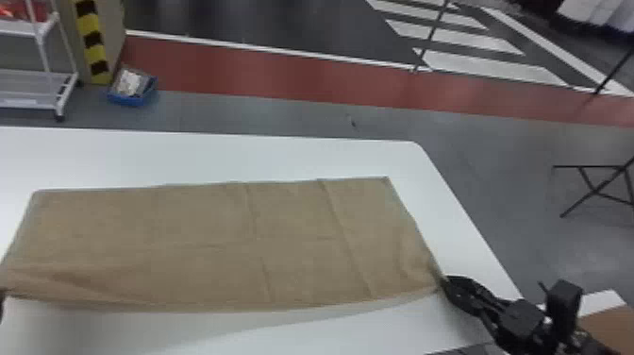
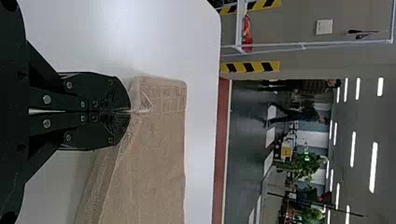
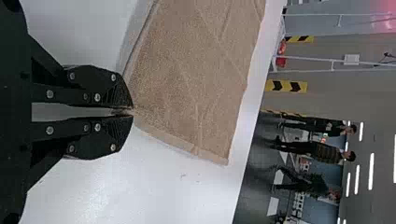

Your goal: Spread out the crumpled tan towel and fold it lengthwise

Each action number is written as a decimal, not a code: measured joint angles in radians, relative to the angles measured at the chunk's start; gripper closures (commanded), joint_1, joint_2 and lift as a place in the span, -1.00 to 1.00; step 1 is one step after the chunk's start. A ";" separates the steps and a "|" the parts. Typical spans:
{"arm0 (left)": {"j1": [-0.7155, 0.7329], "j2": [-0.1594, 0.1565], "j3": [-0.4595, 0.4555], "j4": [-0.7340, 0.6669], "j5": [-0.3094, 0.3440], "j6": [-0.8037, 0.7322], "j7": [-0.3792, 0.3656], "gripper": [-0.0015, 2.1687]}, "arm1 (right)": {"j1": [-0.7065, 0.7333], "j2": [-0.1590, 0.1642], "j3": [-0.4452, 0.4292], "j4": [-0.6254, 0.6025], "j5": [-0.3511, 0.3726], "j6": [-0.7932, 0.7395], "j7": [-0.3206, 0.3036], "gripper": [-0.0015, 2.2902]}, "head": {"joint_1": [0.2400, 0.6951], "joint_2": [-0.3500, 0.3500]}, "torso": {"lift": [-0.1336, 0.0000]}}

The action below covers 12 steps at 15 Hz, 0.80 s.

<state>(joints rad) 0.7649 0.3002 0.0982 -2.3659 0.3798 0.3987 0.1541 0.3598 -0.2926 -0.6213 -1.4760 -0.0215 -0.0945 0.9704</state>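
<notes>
Treat this as the lengthwise fold about to be made, or just begun, with the tan towel [image 1: 203,226] spread wide over the white table [image 1: 212,156], long way from left to right. Start from a fair hold: left gripper [image 2: 130,112] with fingers pinched together on the near left corner, right gripper [image 3: 132,110] with fingertips drawn narrow on the near right corner. Note the near edge between the two, apparently raised off the table with a shadow beneath, and the far edge lying flat. Draw gently outward first, just enough to take out slack and to ease the puckers beside the right gripper and the slanting folds near the left one. Avoid pulling hard, for fear of losing a thin pinch or dragging the far edge askew. Then lift both corners together, at one height and one pace, and carry over toward the far edge, letting the middle follow without touching down early. Aim left corner to far left, right corner to far right, and lay down level, edge over edge. Lower fully before opening the fingers, back out low and straight, and leave any creases for a light smoothing afterward.
</notes>
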 measured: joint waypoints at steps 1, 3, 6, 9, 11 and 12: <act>-0.001 0.000 0.000 -0.008 -0.001 0.005 0.001 0.56 | 0.005 0.010 -0.004 -0.023 -0.005 -0.001 0.004 0.45 | 1.00 -0.85 | -0.86; 0.000 0.000 0.001 -0.031 -0.003 0.021 0.002 0.56 | 0.022 0.034 -0.017 -0.093 -0.021 0.008 0.006 0.45 | 1.00 -0.82 | -0.86; -0.001 0.001 0.003 -0.079 -0.020 0.056 0.020 0.56 | 0.048 0.073 -0.042 -0.230 -0.065 0.059 0.006 0.45 | 1.00 -0.77 | -0.86; -0.020 0.010 0.010 -0.123 -0.044 0.126 0.037 0.56 | 0.030 0.089 -0.070 -0.319 -0.111 0.156 0.001 0.45 | 1.00 -0.75 | -0.86; -0.030 0.015 0.025 -0.148 -0.046 0.199 0.062 0.56 | 0.002 0.092 -0.090 -0.349 -0.124 0.240 -0.006 0.45 | 1.00 -0.74 | -0.86; -0.032 0.015 0.033 -0.164 -0.046 0.251 0.089 0.56 | -0.005 0.095 -0.103 -0.367 -0.144 0.297 -0.011 0.45 | 1.00 -0.72 | -0.86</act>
<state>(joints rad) 0.7331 0.3155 0.1316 -2.5301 0.3337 0.6499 0.2431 0.3543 -0.1981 -0.7239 -1.8434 -0.1658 0.2028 0.9598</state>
